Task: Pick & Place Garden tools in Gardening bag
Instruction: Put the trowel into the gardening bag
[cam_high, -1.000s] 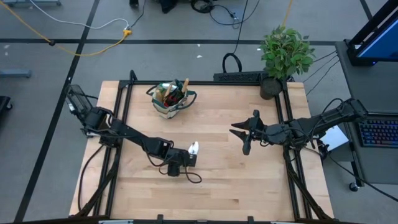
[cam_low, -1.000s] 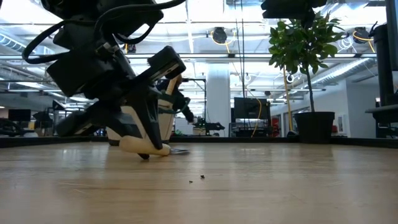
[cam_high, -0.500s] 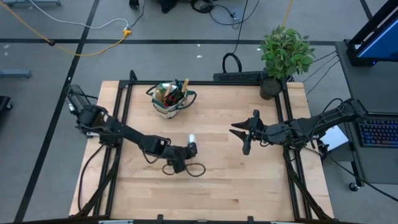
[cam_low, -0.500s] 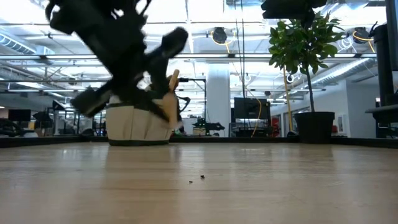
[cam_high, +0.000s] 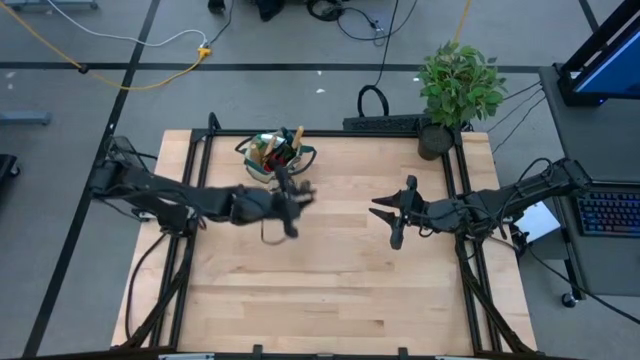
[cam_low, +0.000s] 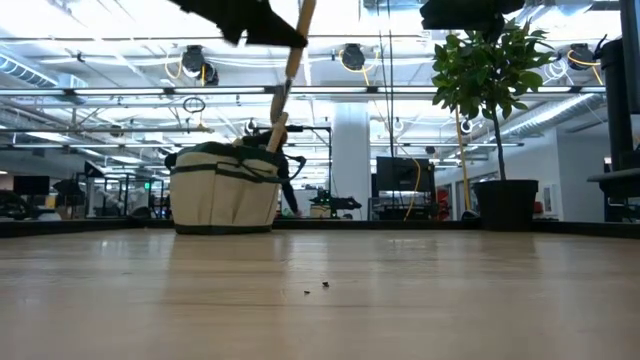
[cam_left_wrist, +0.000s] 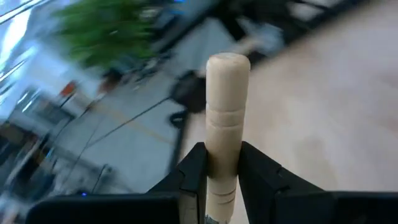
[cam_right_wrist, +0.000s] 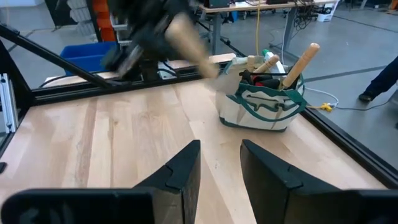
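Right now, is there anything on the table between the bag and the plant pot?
No. In the low view, only bare wooden table runs between the bag and the plant pot; the high view shows that stretch bare too.

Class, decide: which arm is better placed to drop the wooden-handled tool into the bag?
Left. Its pincer already grips the wooden-handled tool beside the bag; the right pincer waits empty, farther away.
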